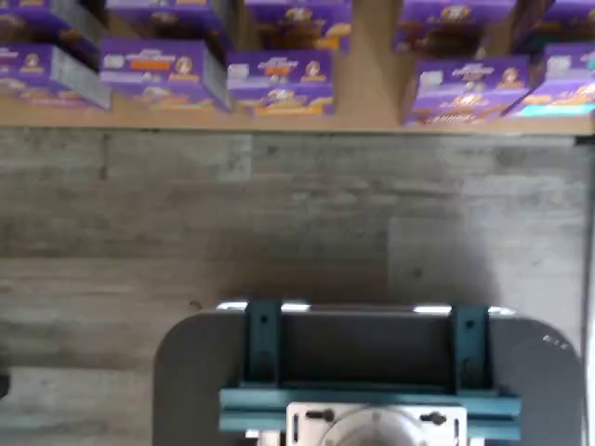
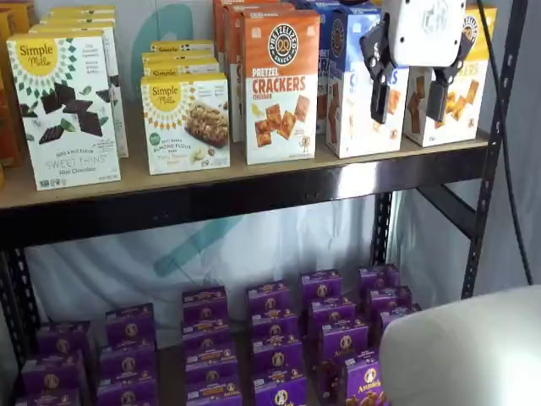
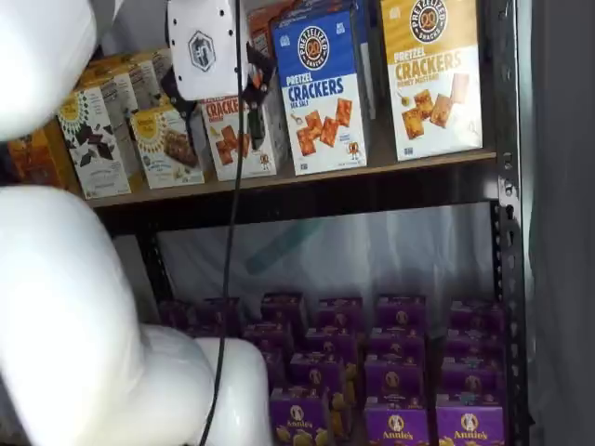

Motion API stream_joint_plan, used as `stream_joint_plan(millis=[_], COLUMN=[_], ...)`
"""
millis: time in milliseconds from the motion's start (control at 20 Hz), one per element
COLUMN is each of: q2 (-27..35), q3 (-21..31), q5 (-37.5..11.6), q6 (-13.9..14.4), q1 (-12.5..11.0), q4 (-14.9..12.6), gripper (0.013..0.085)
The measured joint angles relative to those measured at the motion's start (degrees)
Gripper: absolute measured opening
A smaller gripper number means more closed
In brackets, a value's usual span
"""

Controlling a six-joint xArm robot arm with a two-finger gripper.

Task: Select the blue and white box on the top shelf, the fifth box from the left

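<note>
- The white-bodied gripper with two black fingers (image 2: 408,100) hangs in front of the top shelf, a long tan wooden board with a dark metal front rail (image 2: 211,196); its fingers point down with a plain gap between them, released and grasping nothing.
- The tall cardboard box with a blue upper half and white lower half, lettered "CRACKERS" (image 3: 322,91), stands upright at the front edge of that board, long axis vertical, printed face toward the cameras.
- To the blue and white box's left stands an orange-and-white cracker box of the same size (image 2: 281,85); to its right, a yellow-and-white cracker box (image 3: 431,76).
- In a shelf view the gripper partly covers the blue and white box (image 2: 355,93), one finger over its face and the other over the yellow neighbour.
- Judged from both shelf views, the gripper sits on the near side of the target, roughly level with the box's middle, not yet touching; the box lies farther in, toward the shelf.
- The coming move likely calls for bringing the fingers around toward the shelf and reaching in to straddle the box's narrow width.
- On the lower level, small purple boxes (image 2: 272,323) stand in rows; the wrist camera shows them beyond a grey plank floor (image 1: 279,214).
</note>
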Motion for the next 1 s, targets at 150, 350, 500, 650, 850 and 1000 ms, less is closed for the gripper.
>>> stream_joint_plan(millis=[150,350,500,650,850,1000], q2=[1.2,3.9,6.5,9.0,12.6,15.1], q3=[-0.7,-2.6,-4.7,-7.2,-11.3,-14.2], q5=[-1.9,-4.4,-6.6,-8.2,-8.7,-8.6], q6=[0.0,-0.7,-1.6,-2.5,-3.6,-4.6], q1=[0.3,0.0,-0.8,-1.5,-2.4,-3.6], q4=[-0.9,-1.5,-1.9,-2.4,-3.3,-2.7], gripper=[0.085,0.085,0.085,0.085,0.085,0.085])
